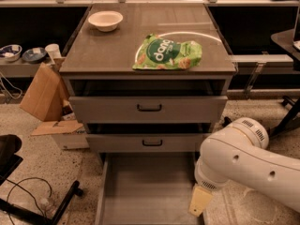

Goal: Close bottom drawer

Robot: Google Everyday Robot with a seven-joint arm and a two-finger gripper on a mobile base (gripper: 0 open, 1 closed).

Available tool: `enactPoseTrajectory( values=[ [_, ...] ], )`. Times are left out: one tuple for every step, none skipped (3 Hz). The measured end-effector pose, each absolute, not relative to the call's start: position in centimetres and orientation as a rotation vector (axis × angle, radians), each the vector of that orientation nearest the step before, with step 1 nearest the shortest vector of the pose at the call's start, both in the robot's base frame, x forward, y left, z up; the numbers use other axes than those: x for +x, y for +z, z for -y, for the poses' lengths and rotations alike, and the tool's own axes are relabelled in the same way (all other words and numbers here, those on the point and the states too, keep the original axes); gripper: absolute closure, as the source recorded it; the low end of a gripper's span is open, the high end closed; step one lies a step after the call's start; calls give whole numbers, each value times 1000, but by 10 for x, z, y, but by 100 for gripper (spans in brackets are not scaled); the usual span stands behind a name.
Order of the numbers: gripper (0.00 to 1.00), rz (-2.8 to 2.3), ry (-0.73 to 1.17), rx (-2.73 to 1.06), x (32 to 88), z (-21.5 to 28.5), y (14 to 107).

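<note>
The grey metal bottom drawer [145, 186], lowest of three, lies pulled out towards the near side, with the white robot arm [253, 165] at its right rim. The cream-tipped gripper [200, 201] hangs at the tray's near right corner; I cannot tell whether its jaws are clenched or released. The brown desk [103, 55] carries one white bowl [105, 20] and one green snack bag [168, 55], and one cardboard box [44, 95] leans at the left.

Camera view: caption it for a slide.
Gripper hangs at the right edge of the pulled-out bottom drawer, snack bag and bowl on the cabinet.

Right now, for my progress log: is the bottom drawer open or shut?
Open. The bottom drawer is pulled far out, its grey tray exposed below the middle drawer front. The gripper hangs at its right edge.
</note>
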State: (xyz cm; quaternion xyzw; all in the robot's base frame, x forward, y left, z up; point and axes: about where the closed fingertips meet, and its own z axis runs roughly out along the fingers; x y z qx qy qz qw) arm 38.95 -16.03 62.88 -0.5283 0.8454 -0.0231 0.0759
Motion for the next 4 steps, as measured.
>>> enactPoseTrajectory(
  values=[
    [0, -2534, -69, -1583, 390, 160, 629],
    [0, -2550, -40, -1610, 390, 152, 606],
    [0, -2556, -18, -1695, 380, 135, 553],
    [0, -2586, -17, -1822, 353, 129, 458]
  ],
)
